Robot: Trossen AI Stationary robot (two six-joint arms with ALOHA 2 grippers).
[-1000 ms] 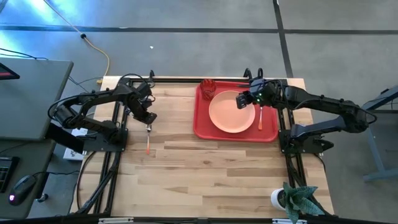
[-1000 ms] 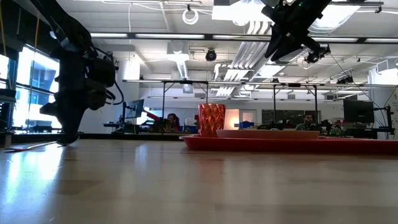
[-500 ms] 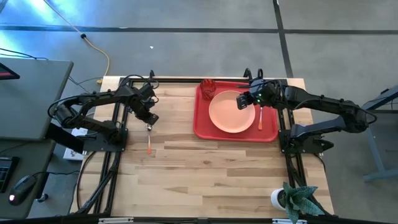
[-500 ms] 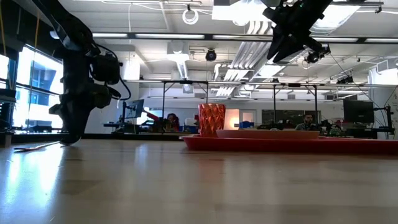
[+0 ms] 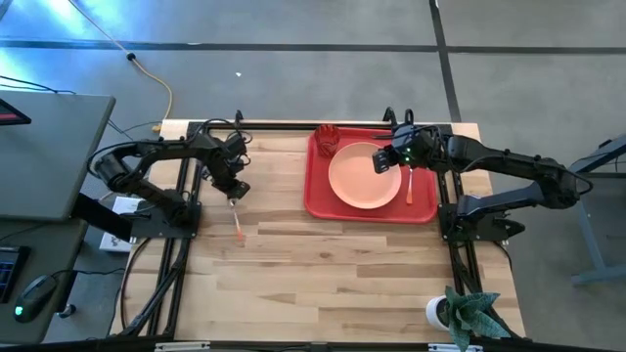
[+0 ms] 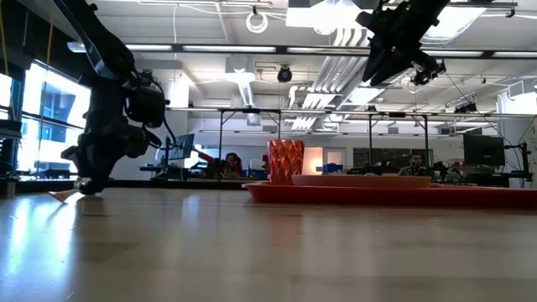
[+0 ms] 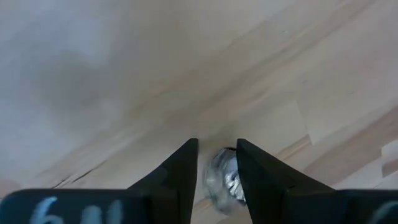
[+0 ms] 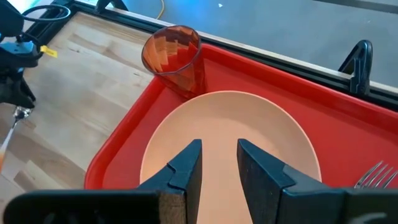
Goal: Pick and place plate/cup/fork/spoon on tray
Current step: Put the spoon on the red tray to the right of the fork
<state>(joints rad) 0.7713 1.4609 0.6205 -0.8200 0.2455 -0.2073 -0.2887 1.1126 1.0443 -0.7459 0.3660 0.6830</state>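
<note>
Left claw (image 5: pixel 233 190) sits left of centre in the high view, low over the bare table (image 5: pixel 333 264), closing on the silver bowl end of the spoon (image 5: pixel 238 223); the left wrist view shows the metal head lying between the two fingers. The orange handle trails toward the lower part of the frame, its far end appearing to rest on the wood in the low view.

Risk one — the grip will be on the smooth metal end only, so the long handle may pivot or slide out during the carry. Risk two — a dragging handle tip could catch on the table or on the tray's raised rim.

Farther right, the red tray (image 5: pixel 315 200) already carries the plate (image 5: pixel 364 176) at its centre, the cup (image 5: pixel 326 136) in its upper left corner, touching or just beside the plate, and the fork (image 5: pixel 411 186) along the right side. Free room is narrow — a careless set-down could knock the cup or land the spoon on the plate.

Right claw (image 5: pixel 383 161) hovers over the plate's upper right edge, released and holding nothing; it stands in the likely approach path
</note>
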